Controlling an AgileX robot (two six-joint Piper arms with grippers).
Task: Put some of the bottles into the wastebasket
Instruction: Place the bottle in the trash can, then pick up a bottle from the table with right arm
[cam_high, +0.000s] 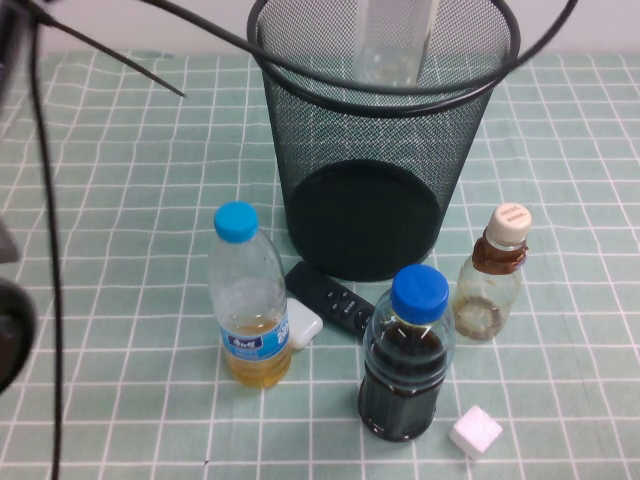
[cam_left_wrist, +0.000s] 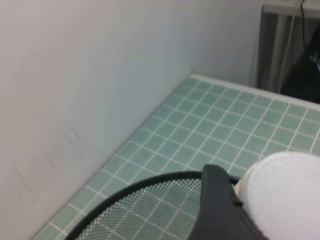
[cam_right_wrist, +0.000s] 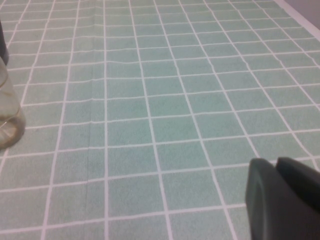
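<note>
**tilewatcher:** Little white cube (cam_high: 475, 432) sat closest to the camera, with the dark-liquid bottle (cam_high: 405, 355) right behind it. Neither was your job, though. Where was the actual bottle at that point?

**binjockey:** You had the white-capped bottle (cam_high: 393, 40) hanging upright over the mouth of the wastebasket (cam_high: 372, 215), body inside the rim line and top out of the high view. In the left wrist view, the left gripper (cam_left_wrist: 236, 200) was up there too. One black finger (cam_left_wrist: 217, 210) was pressed against the white cap (cam_left_wrist: 285, 192), so I'd call it clamped on the neck.

**tilewatcher:** Good place to hold it?

**binjockey:** I reckon so. It looked empty, so it should've been light, and thin clear plastic like that dents and slides if you squeeze the belly. The neck under the cap is the stiff bit. Same goes for the squat bottle (cam_high: 492, 275), standing on the tablecloth (cam_high: 130, 180) just right of the basket. Take it at the brown band. There was a bit of liquid in the bottom, so it's probably a touch heavier.

**tilewatcher:** And your right arm?

**binjockey:** Your right gripper (cam_right_wrist: 282, 200) was low over bare cloth, with the squat bottle off at the edge of its view. It was shut, with nothing in it. The yellow-liquid bottle (cam_high: 248, 300), the remote (cam_high: 330, 298) and a small white box (cam_high: 304, 323) sat in front of the basket.
</note>
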